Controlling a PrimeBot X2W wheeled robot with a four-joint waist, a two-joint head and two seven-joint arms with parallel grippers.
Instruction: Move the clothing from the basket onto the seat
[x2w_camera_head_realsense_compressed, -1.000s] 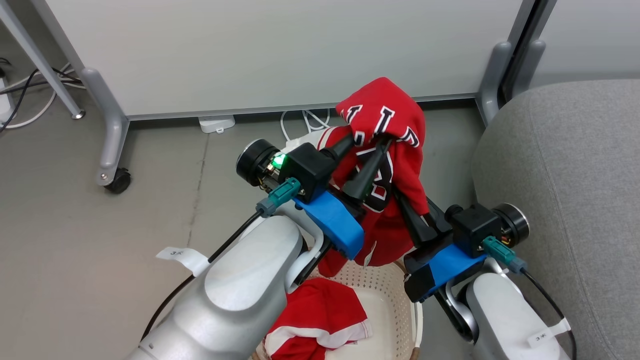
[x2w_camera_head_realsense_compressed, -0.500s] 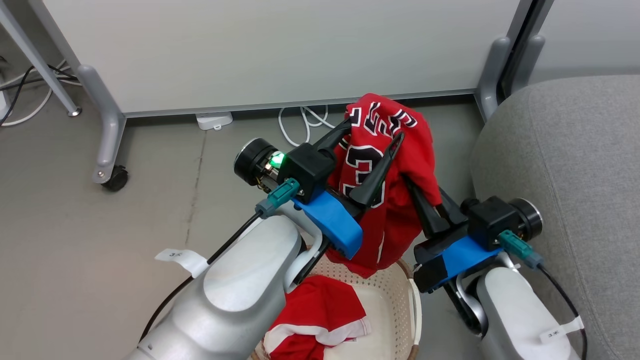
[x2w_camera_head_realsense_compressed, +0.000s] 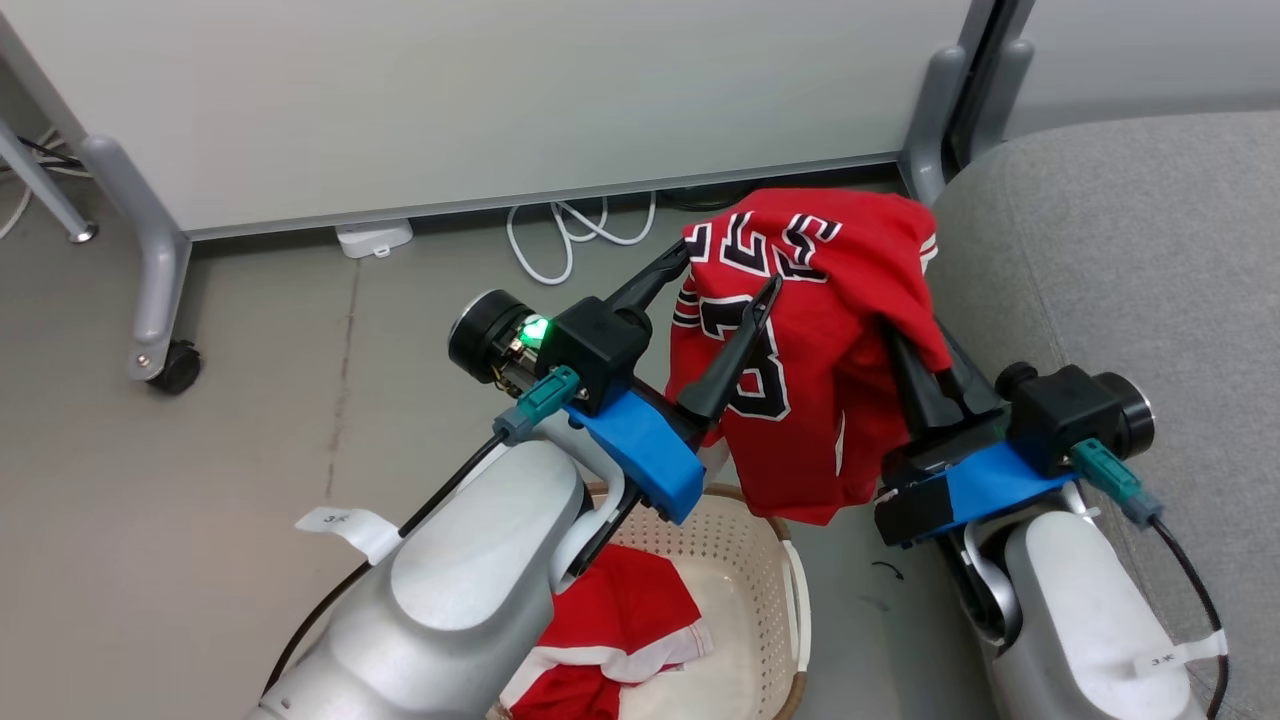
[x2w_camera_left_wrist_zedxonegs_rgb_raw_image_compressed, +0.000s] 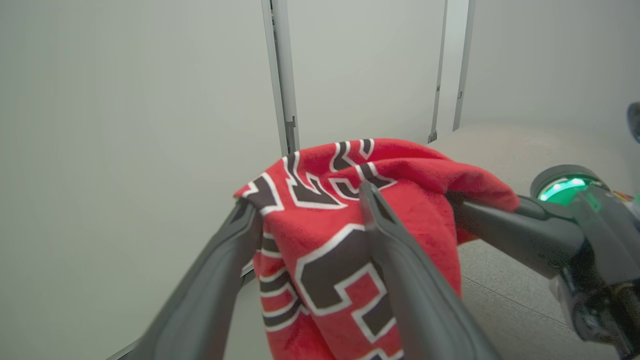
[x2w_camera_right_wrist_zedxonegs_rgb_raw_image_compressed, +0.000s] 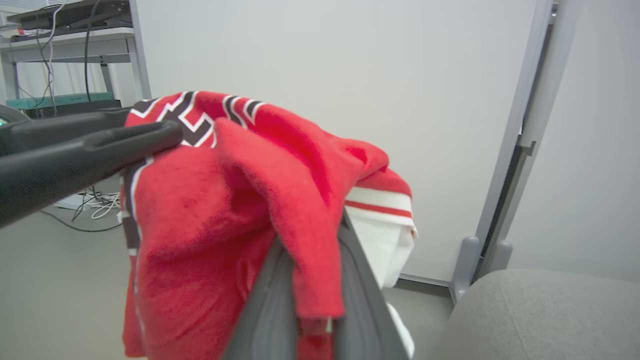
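A red jersey (x2w_camera_head_realsense_compressed: 830, 340) with black white-edged numerals hangs in the air between my two grippers, its right edge at the rounded corner of the grey sofa (x2w_camera_head_realsense_compressed: 1120, 250). My left gripper (x2w_camera_head_realsense_compressed: 730, 268) is open, fingers spread, one in front of the jersey (x2w_camera_left_wrist_zedxonegs_rgb_raw_image_compressed: 320, 235) and the other at its edge. My right gripper (x2w_camera_head_realsense_compressed: 905, 335) is shut on a fold of the jersey (x2w_camera_right_wrist_zedxonegs_rgb_raw_image_compressed: 200, 210), its tips hidden under the cloth. Below, the cream perforated basket (x2w_camera_head_realsense_compressed: 792, 590) stands on the floor with another red, white-trimmed garment (x2w_camera_head_realsense_compressed: 620, 630) inside, partly hidden by my left forearm.
A white partition panel (x2w_camera_head_realsense_compressed: 500, 90) on grey legs, with a castor (x2w_camera_head_realsense_compressed: 175, 365), stands behind the jersey. White cables (x2w_camera_head_realsense_compressed: 560, 235) and a small white adapter (x2w_camera_head_realsense_compressed: 372, 238) lie at its foot. Bare grey floor stretches to the left.
My right arm has carried the jersey to the right, towards the sofa's corner. The head camera has turned right as well.
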